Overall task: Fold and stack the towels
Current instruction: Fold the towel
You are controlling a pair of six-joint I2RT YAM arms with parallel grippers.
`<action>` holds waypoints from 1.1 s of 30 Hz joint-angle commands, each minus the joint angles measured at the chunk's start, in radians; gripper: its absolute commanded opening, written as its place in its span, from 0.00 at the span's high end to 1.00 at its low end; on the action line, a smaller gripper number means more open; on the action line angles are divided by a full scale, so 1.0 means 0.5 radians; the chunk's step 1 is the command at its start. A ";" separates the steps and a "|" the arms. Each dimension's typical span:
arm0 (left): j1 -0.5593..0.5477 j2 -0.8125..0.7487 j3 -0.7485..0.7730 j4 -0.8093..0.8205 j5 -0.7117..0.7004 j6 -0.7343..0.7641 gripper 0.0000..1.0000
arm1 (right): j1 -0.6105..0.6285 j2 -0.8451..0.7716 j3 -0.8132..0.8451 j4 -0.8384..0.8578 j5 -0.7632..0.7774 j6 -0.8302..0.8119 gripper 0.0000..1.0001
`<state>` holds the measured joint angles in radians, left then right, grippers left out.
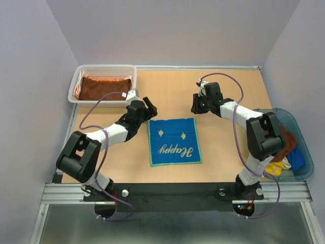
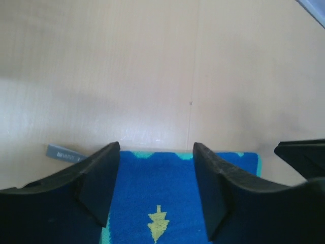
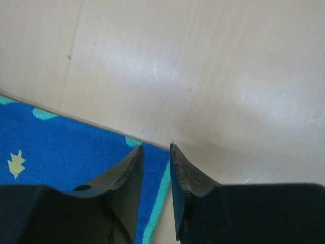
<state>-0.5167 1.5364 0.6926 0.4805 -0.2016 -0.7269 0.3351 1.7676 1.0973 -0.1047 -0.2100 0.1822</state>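
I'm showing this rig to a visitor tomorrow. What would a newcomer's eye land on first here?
The bright blue towel with yellow "Happy" lettering lies flat at the centre of the table, with the left claw and right claw poised at its far corners. Next, the white mesh basket at the far left holds a brown towel, and a blue tub of cloths sits at the right edge.

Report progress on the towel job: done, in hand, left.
Done: a brown towel sits folded on an orange towel in the basket. In hand: the blue towel lies flat, the left gripper and right gripper open over its far corners. Left: cloths in the tub to fold.
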 commanded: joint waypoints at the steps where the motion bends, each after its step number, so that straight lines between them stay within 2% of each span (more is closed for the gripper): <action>1: 0.009 -0.183 0.246 -0.386 -0.130 0.321 0.20 | 0.008 -0.001 0.226 -0.321 0.046 -0.346 0.66; 3: 0.009 -0.241 0.296 -0.500 -0.146 0.386 0.11 | 0.008 0.045 0.314 -0.385 0.012 -0.477 0.65; 5: 0.009 -0.284 0.330 -0.632 -0.155 0.475 0.07 | 0.008 0.103 0.367 -0.468 0.000 -0.542 0.62; 9: 0.009 -0.409 0.360 -0.850 -0.125 0.591 0.07 | 0.008 0.180 0.477 -0.560 -0.034 -0.677 0.62; 16: 0.009 -0.447 0.453 -1.102 0.035 0.791 0.07 | 0.008 0.306 0.557 -0.677 -0.169 -0.763 0.62; 25: 0.009 -0.419 0.471 -1.136 0.136 0.917 0.07 | 0.014 0.404 0.570 -0.705 -0.209 -0.791 0.63; 31: 0.012 -0.257 0.590 -1.231 0.170 1.076 0.07 | 0.011 0.459 0.554 -0.720 -0.197 -0.831 0.64; 33: 0.009 -0.198 0.630 -1.228 0.155 1.141 0.08 | 0.011 0.484 0.548 -0.745 -0.178 -0.849 0.68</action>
<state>-0.5148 1.4036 0.9451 -0.1192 -0.1307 -0.2390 0.3351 1.9671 1.3403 -0.4458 -0.2996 -0.2108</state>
